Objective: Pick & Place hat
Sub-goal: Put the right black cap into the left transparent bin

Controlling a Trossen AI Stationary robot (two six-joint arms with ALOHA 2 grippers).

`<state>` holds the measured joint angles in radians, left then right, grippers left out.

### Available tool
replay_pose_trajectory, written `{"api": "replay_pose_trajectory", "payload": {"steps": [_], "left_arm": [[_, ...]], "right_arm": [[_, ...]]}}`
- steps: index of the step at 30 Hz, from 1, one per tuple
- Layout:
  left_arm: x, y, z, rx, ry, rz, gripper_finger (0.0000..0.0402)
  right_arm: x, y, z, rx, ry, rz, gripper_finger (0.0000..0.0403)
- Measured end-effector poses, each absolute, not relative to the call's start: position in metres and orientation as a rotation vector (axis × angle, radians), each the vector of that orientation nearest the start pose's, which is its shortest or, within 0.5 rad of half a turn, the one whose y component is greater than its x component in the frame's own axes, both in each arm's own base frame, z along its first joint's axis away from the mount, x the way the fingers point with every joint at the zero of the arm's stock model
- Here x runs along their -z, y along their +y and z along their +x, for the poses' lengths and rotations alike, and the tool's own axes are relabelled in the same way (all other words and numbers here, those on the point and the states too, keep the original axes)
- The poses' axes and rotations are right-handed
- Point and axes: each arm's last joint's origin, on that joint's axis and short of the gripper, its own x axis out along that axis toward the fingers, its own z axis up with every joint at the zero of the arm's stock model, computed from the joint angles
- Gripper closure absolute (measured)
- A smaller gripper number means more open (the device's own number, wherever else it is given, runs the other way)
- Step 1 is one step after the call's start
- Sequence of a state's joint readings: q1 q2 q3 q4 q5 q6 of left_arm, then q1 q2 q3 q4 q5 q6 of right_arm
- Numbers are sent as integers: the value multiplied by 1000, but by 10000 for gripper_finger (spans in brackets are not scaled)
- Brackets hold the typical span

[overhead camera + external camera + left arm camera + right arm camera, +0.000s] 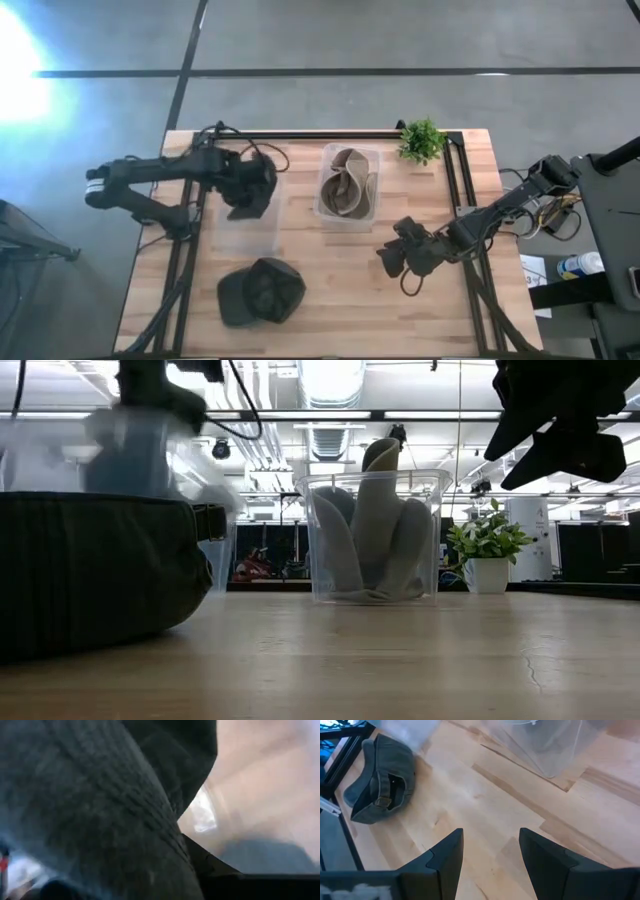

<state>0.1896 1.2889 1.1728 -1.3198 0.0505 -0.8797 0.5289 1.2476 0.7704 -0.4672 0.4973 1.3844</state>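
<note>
Clear plastic tub (pixel 349 212) at 12 o'clock holds folded tan hat (pixel 347 187); left gripper (pixel 246 203) pinches dark knit hat (pixel 100 820) over second clear bin (pixel 247 232); right gripper (pixel 490 855) partly open, empty.

High cam looks straight down on the pale wooden tabletop (pixel 340 290); low cam sits level w/ it. Both share the clear plastic bin of tan hats (pixel 348 188). Left wrist cam sits v. close to dark fabric; right wrist cam faces down at the boards.

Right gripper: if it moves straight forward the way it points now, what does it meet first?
Probably the bare wooden table: the open right gripper tilts down at it. The dark cap lies aside, and so does the clear container.
</note>
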Motion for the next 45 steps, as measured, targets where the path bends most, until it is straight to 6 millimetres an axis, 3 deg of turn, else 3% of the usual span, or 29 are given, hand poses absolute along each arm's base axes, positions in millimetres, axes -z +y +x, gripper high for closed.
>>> {"api": "replay_pose_trajectory", "payload": {"steps": [5,8,12,20,28,31,36,40,45], "left_arm": [[-257,49,228,-508,1315,-1094,389],[-261,66,242,-397,1156,-1184,389],[-273,73,245,-489,1120,-1111,388],[-321,76,239,-582,1033,-939,388],[-406,75,226,-574,794,-803,390],[-436,71,208,-632,755,-753,390],[-460,67,190,-678,727,-733,391],[-455,68,194,-660,763,-691,391],[-433,76,210,-630,875,-593,392]], "right_arm": [[-219,107,211,514,670,844,213],[-219,107,211,512,673,846,213],[-219,107,210,520,674,859,213],[-224,110,215,446,648,840,213],[-246,121,241,159,454,828,213],[-244,116,259,114,410,861,213],[-246,114,309,-56,349,913,213],[-243,126,351,-95,391,901,213],[-240,142,391,-71,402,969,213]]}}
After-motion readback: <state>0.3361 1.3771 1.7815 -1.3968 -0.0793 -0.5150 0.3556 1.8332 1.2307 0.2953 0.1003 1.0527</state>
